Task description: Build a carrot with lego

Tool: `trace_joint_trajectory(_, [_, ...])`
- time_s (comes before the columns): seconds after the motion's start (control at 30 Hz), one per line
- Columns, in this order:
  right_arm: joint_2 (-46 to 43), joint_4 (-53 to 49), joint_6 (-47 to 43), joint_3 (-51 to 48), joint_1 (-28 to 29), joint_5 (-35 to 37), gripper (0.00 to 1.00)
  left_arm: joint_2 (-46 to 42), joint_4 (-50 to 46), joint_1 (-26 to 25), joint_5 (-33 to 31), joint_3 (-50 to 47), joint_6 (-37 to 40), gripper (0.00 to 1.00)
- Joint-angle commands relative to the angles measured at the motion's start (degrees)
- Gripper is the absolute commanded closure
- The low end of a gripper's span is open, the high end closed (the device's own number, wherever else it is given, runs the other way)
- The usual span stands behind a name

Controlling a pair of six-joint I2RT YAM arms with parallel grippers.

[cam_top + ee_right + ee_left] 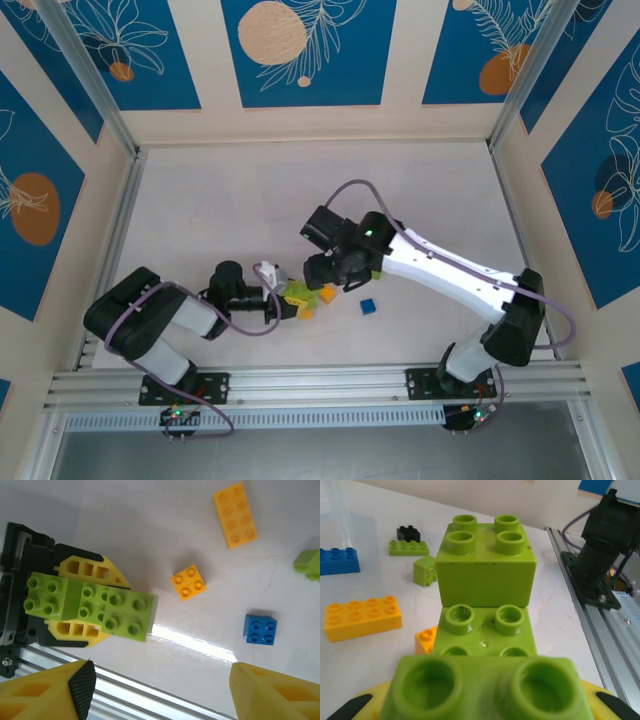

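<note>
Currently my left gripper (107, 607) is clamped on the green stack (75, 600). The stack is three lime bricks joined in a stepped row, with one yellow finger on each long side. From the left wrist, the nearest brick of the stack is blurred and cut off by the bottom edge. The fingers appear there only as yellow corners with black pads. The stack is held clear of the table (150, 530).

My right gripper (161, 672) hangs over the table near the stack, jaws wide apart, nothing between them. Only its two finger ends enter the lower edge of its own view.

Loose bricks lie on the table beside the stack:
- a long orange brick (236, 515)
- a square orange brick (189, 582)
- a square blue brick (260, 629)
- a green brick (310, 565), cut by the right edge

The left wrist adds a long blue brick (337, 560) cut by the left edge, a black brick (407, 532) and a green plate (409, 547).

From the top, the arms cover most of the bricks. The yellowish spot (328, 294) beside the stack is probably an orange brick.
</note>
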Motion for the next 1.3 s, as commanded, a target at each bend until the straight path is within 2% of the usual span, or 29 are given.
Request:
trace_joint_trajectory(0.0, [-6.2,0.3,-3.7,0.7,-2.1,3.2,0.27,2.8,9.3,1.7,0.8,0.3,-7.3,0.77])
trace_joint_trajectory(0.07, [-8.9,0.3,-6.0,1.8,-3.3,5.2,0.27,4.1,10.3,2.3,0.5,0.9,-10.2,0.77])
trace_joint_trajectory(0.17, [-12.5,0.5,-9.1,2.7,-5.6,6.9,0.27,3.8,6.0,3.9,0.9,3.5,-13.8,0.77])
trace_joint_trajectory(0.27, [-15.5,1.4,-11.4,1.8,-7.8,6.9,0.27,-0.4,1.4,7.3,1.6,4.0,-17.1,0.77])
trace_joint_trajectory(0.33, [-17.4,2.6,-11.7,-0.2,-8.6,5.8,0.27,-4.6,-5.4,8.2,-1.5,4.9,-17.0,0.74])
trace_joint_trajectory(0.43, [-20.1,4.9,-11.3,-4.3,-9.1,3.6,0.27,-7.6,-17.9,9.2,-0.7,11.0,-16.8,0.73])
trace_joint_trajectory(0.53, [-22.7,6.6,-10.3,-8.3,-9.3,2.2,0.27,-6.6,-24.6,11.8,2.3,17.3,-20.7,0.7])
trace_joint_trajectory(0.7, [-26.5,7.5,-9.2,-12.0,-9.3,1.8,0.28,-0.4,-41.1,17.6,4.7,29.6,-24.4,0.68])
trace_joint_trajectory(0.8, [-28.1,7.4,-9.0,-12.9,-9.4,1.8,0.28,3.6,-53.9,19.9,4.6,36.7,-23.3,0.68])
trace_joint_trajectory(0.93, [-29.1,6.9,-9.1,-13.3,-9.7,1.9,0.28,4.4,-60.3,21.6,3.9,39.9,-23.2,0.65])
trace_joint_trajectory(1.1, [-29.0,7.5,-9.2,-13.8,-10.1,1.1,0.29,7.9,-71.9,22.5,2.5,45.5,-17.8,0.6])
trace_joint_trajectory(1.27, [-28.4,8.2,-8.8,-14.6,-10.2,0.4,0.29,12.2,-77.9,22.6,-0.2,48.9,-14.7,0.56])
